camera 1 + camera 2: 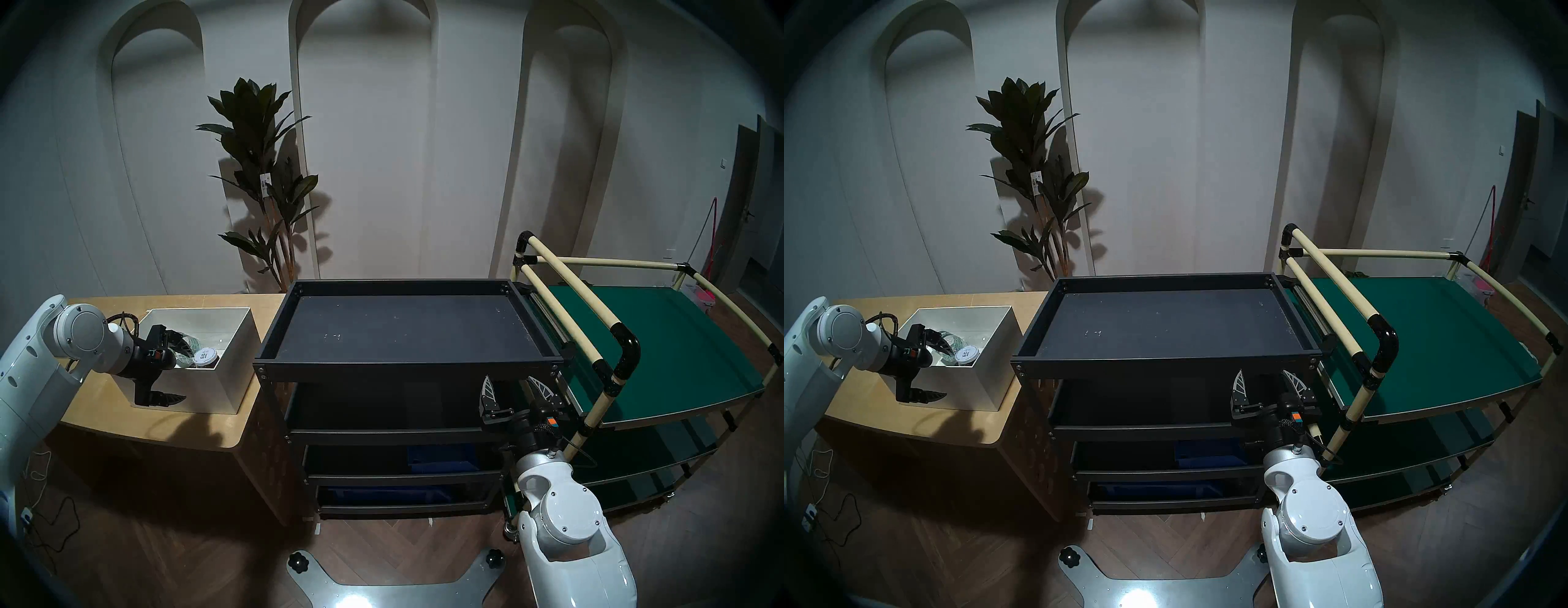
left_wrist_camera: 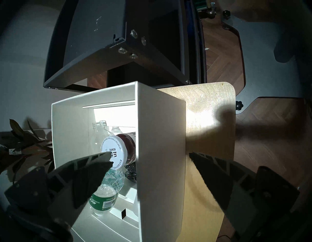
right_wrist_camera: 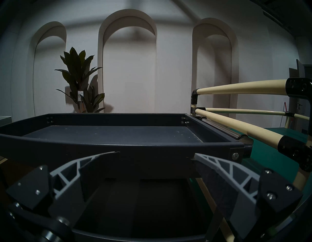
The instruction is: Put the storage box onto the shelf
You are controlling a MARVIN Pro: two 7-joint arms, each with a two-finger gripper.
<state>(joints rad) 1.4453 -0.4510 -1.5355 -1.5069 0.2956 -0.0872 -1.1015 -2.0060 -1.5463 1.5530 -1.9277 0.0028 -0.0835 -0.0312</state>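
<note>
The white lidless storage box (image 1: 199, 392) stands on the tan wooden table (image 1: 106, 407), left of the black shelf (image 1: 407, 363). It holds a white-lidded jar (image 2: 114, 152) and clear plastic bottles (image 2: 104, 194). My left gripper (image 1: 189, 372) is open and straddles the box's near wall (image 2: 160, 152): one finger is inside and one outside, neither visibly touching it. In the left wrist view the gripper (image 2: 150, 156) has the wall between its fingers. My right gripper (image 1: 510, 378) is open and empty, just below the front right rim of the shelf's top tray (image 3: 118, 143).
A green-surfaced cart (image 1: 662, 352) with cream pipes stands close on the shelf's right. Blue bins (image 1: 441, 458) sit on the shelf's lower tiers. A potted plant (image 1: 263, 182) stands behind the table. The robot's base plate (image 1: 394, 590) lies on the wooden floor.
</note>
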